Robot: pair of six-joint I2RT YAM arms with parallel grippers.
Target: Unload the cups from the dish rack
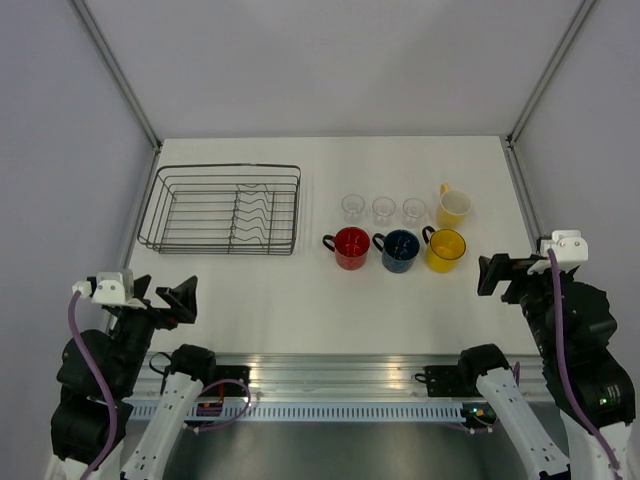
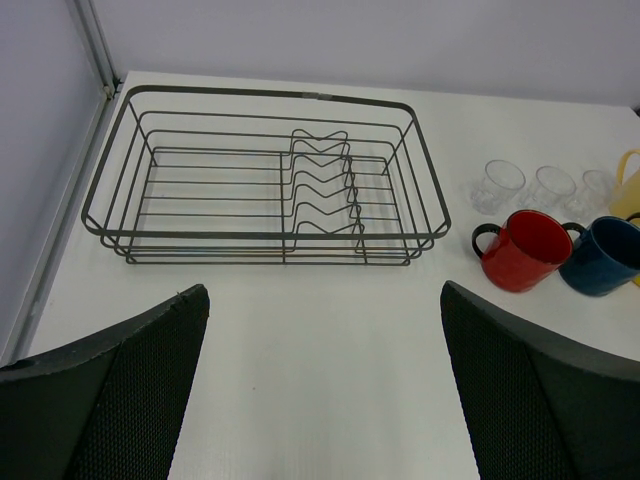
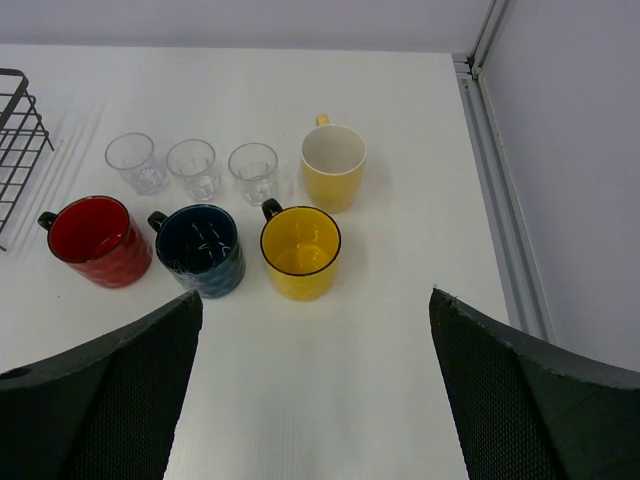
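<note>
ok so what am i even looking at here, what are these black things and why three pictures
It is a robot with two arms bolted to the near edge of a white table. One picture comes from a camera above and behind the arms. The other two come from cameras on each wrist, so the black shapes at their bottom corners are that arm's own fingers. The left gripper and right gripper are both open and hold nothing.

On the table, the black wire dish rack sits empty on the left. Beside it stand a red mug, a blue mug, a bright yellow mug, a pale yellow mug and three clear tumblers.
</note>
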